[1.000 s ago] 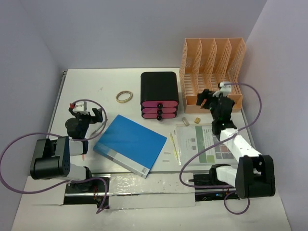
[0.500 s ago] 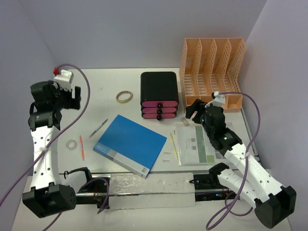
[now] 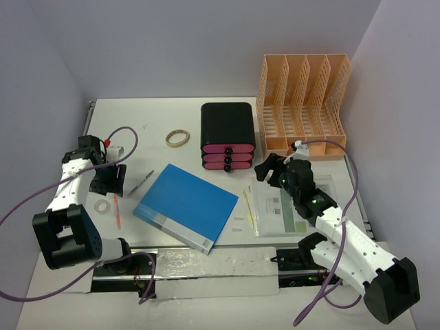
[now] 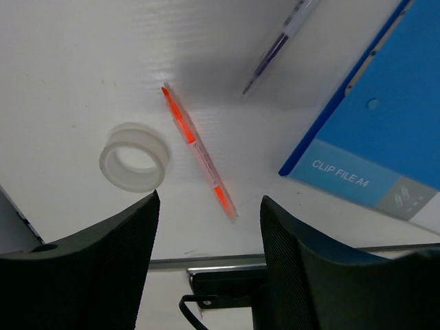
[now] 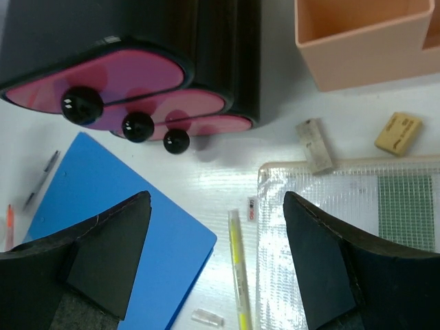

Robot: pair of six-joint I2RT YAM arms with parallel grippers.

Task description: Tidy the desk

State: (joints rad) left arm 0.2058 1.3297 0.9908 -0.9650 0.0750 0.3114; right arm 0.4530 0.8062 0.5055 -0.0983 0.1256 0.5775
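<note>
The white desk (image 3: pixel 137 117) carries scattered items. My left gripper (image 3: pixel 112 180) hovers open and empty above a clear tape roll (image 4: pixel 134 157) and an orange pen (image 4: pixel 199 151), with a grey pen (image 4: pixel 275 48) beyond them. A blue clip file (image 3: pixel 185 205) lies in the middle. My right gripper (image 3: pixel 268 168) hangs open and empty over a yellow pen (image 5: pixel 239 268), between the clip file (image 5: pixel 117 227) and a clear pouch (image 5: pixel 357 227) that holds printed paper. In the wrist views, the left gripper (image 4: pixel 210 206) and the right gripper (image 5: pixel 216 199) hold nothing.
A black box with pink drawers (image 3: pixel 227 136) stands at the back centre, an orange slotted file rack (image 3: pixel 302 103) to its right. A roll of tan tape lies left of the box. A tan eraser (image 5: pixel 399 132) and a small grey block (image 5: pixel 315 146) sit before the rack.
The left arm has come down from high at the far left to just over the tape roll and orange pen, its jaws narrowing. The right gripper has moved from the rack toward the yellow pen.
</note>
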